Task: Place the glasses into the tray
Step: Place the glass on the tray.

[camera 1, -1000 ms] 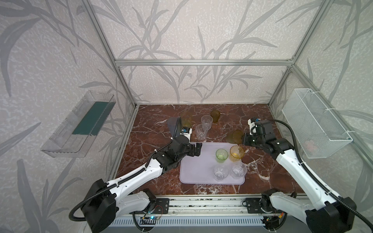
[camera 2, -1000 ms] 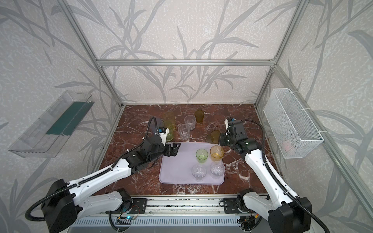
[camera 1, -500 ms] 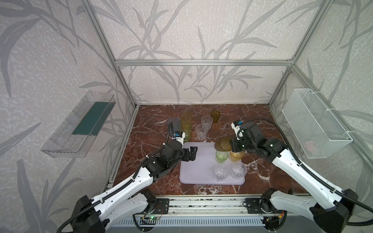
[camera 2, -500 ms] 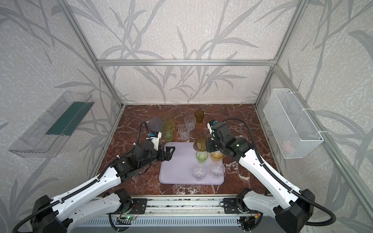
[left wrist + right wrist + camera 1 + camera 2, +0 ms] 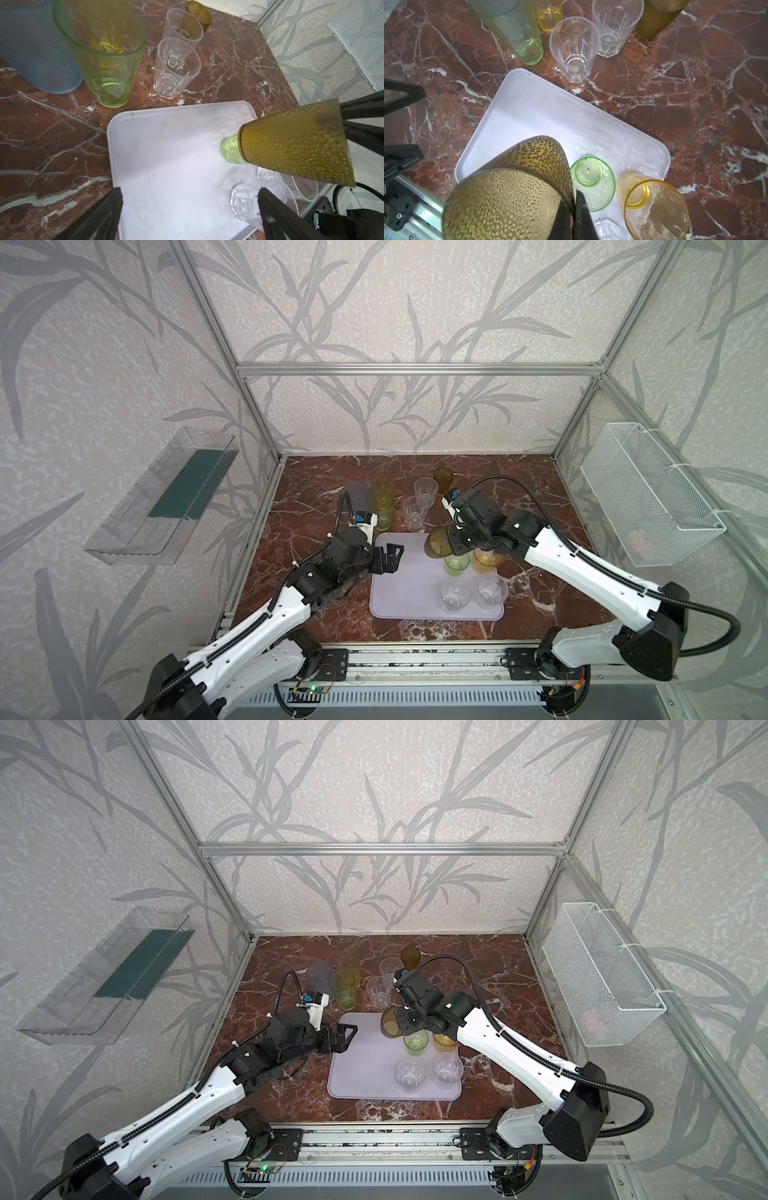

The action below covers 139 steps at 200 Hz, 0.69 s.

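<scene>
Four glasses (image 5: 454, 594) sit in the tray (image 5: 399, 593), two clear, one green, one yellow; my left fingers (image 5: 394, 551) gape empty beside its rim, out of the way; my right fingers (image 5: 581, 216) pinch a brown glass (image 5: 436, 543) tilted above it, ready to set down; six more wait on the worktop (image 5: 316, 497) beyond.

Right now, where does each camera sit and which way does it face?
Top views: high over the base rail, looking down on tray, whole left arm and right arm.
Left wrist: on left arm, facing across the tray; open left gripper shows.
Right wrist: on right arm, looking down at tray; right gripper shut on amber glass.
Shared: both wrist views show amber glass and small green glass.
</scene>
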### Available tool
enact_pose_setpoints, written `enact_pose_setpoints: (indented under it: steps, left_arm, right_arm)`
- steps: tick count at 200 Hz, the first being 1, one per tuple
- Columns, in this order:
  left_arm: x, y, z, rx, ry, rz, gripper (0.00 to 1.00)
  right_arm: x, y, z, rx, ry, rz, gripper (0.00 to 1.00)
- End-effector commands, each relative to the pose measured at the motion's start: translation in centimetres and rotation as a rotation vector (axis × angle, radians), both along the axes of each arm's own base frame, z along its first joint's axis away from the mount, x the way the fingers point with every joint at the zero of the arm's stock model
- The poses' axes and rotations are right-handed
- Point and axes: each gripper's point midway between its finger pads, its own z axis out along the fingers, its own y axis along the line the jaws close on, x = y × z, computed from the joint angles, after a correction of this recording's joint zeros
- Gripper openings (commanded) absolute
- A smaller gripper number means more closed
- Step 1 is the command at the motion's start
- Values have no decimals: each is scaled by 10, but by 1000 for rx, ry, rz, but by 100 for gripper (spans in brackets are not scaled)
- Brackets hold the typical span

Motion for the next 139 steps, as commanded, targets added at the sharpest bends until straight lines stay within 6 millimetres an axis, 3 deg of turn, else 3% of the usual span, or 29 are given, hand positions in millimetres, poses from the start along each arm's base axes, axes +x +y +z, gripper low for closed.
enact_pose_setpoints:
  steps: [1,59,139]
  left_arm:
    - [-5,-1,-12,-34,48,-28,99]
    - [0,11,-25,-37,59,28,99]
    - [4,19,-27,-31,41,77,99]
  right_arm:
    - [-2,5,3,-29,-8,6,0]
    - [-11,17,-19,-84,46,31,0]
    - [-18,24,-48,-103,99,6,0]
